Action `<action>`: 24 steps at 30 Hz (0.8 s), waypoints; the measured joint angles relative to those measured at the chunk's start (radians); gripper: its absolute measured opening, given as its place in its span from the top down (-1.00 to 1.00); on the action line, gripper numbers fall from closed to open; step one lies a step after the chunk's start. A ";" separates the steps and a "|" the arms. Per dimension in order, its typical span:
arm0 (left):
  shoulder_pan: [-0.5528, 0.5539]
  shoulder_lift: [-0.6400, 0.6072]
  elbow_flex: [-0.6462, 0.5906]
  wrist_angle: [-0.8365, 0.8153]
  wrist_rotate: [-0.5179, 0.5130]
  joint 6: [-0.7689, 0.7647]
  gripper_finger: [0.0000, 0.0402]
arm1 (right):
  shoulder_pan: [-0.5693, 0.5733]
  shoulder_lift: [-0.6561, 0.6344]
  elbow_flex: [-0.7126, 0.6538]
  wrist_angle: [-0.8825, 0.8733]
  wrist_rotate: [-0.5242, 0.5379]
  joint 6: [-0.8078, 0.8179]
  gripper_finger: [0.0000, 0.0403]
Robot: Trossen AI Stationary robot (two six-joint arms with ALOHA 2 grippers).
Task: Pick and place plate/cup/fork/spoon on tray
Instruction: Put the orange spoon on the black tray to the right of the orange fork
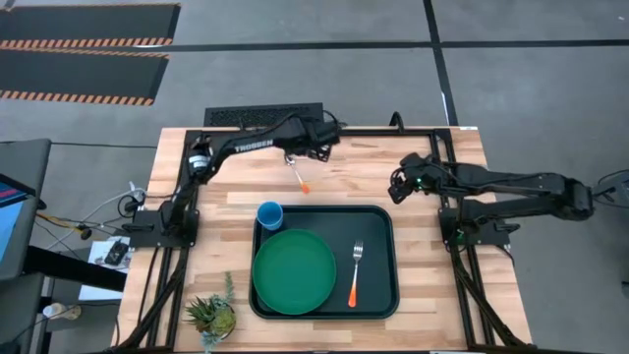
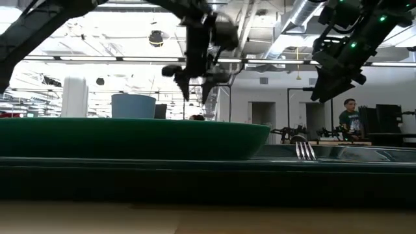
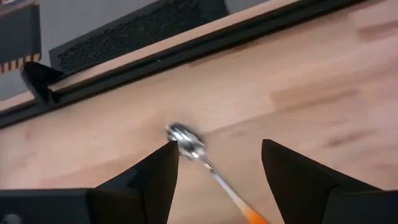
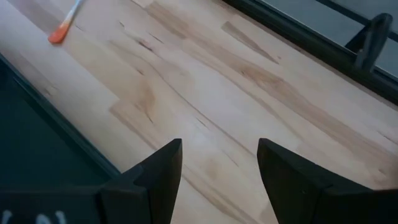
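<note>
Presently on the table: one tray [image 1: 378, 295], dark green, near the front edge. It holds the plate [image 1: 294, 272] on its left part, the cup [image 1: 270, 214] in the far left corner just beside the plate's rim, and the fork [image 1: 355, 272] on the right part, tines toward the far side, handle toward the front.

Spoon [image 1: 299, 177]: on bare wood beyond the tray's far rim, well apart from the other tableware, bowl [image 3: 185, 139] toward the back, orange handle [image 4: 61, 31] toward the tray.

Left gripper [image 1: 292, 155]: over the bowl end of the spoon, fingers [image 3: 155, 174] partly open, one on each side of the spoon, nothing held.

Right gripper [image 1: 398, 187]: above bare wood past the tray's far right corner, fingers [image 4: 158, 168] apart, empty.

Potted plant [image 1: 211, 315]: front left of the table, beside the tray.
</note>
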 joint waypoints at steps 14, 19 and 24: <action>0.225 0.000 -0.026 0.090 0.276 0.622 -0.10 | 0.000 0.103 0.000 0.052 0.000 0.000 -0.16; 0.254 0.000 -0.026 0.081 0.321 0.728 -0.10 | 0.000 0.129 0.000 0.057 0.001 -0.008 -0.16; 0.275 0.002 -0.106 0.166 0.444 0.774 -0.10 | 0.000 0.130 0.000 0.060 0.001 -0.009 -0.16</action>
